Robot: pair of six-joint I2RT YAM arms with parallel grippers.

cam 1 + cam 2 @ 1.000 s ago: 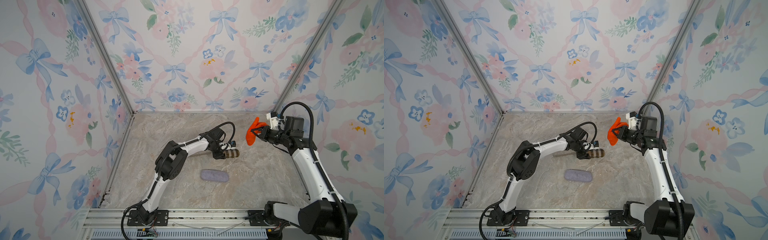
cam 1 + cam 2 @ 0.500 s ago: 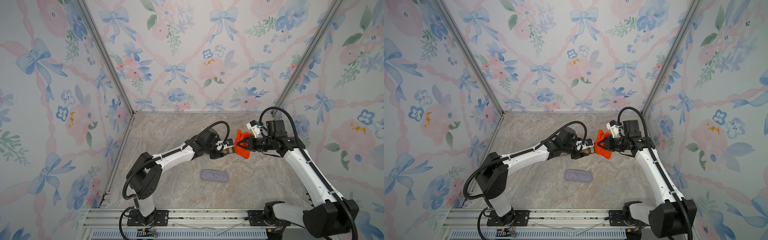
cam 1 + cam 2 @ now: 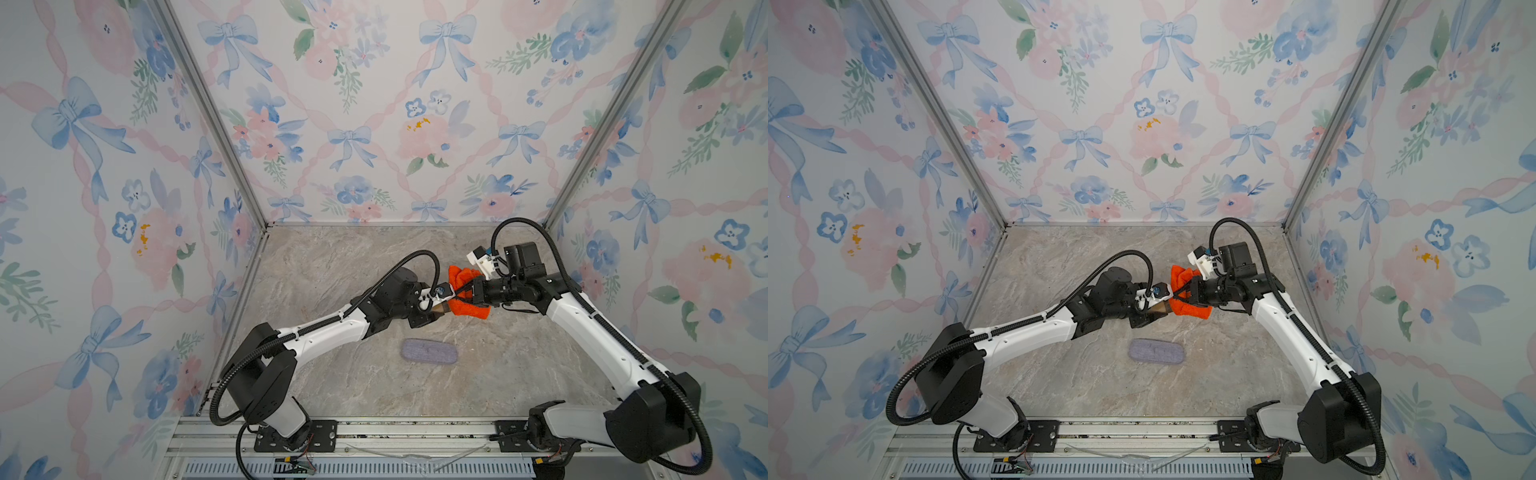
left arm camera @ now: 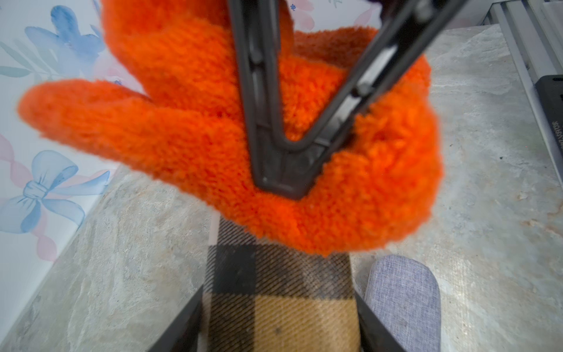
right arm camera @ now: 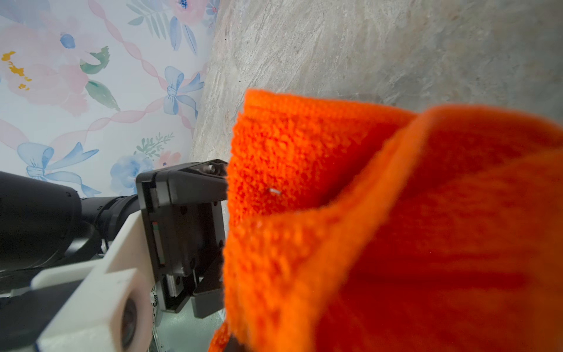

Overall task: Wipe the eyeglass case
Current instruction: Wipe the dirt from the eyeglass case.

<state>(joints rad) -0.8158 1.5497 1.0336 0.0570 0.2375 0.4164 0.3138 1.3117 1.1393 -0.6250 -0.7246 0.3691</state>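
Observation:
The eyeglass case (image 4: pixel 280 298) is plaid, brown, tan and black. My left gripper (image 4: pixel 280 329) is shut on it, one dark finger (image 4: pixel 179 323) on each side, and holds it above the table. In both top views only a short stretch of the case (image 3: pixel 439 309) (image 3: pixel 1158 309) shows past the gripper. My right gripper (image 4: pixel 283 183) is shut on a fluffy orange cloth (image 4: pixel 189 128) (image 3: pixel 467 291) (image 3: pixel 1187 286). The cloth lies over the case's far end and hides it. In the right wrist view the cloth (image 5: pixel 396 228) covers my right jaws.
A grey fabric case (image 3: pixel 429 351) (image 3: pixel 1156 351) (image 4: pixel 405 295) lies flat on the marble table (image 3: pixel 332 270), nearer the front than both grippers. Flowered walls close off the back and both sides. A metal rail (image 3: pixel 374 428) runs along the front.
My right arm has swung in from the far right with the orange cloth. My left arm has lifted the case. The cloth now rests on the case's end.

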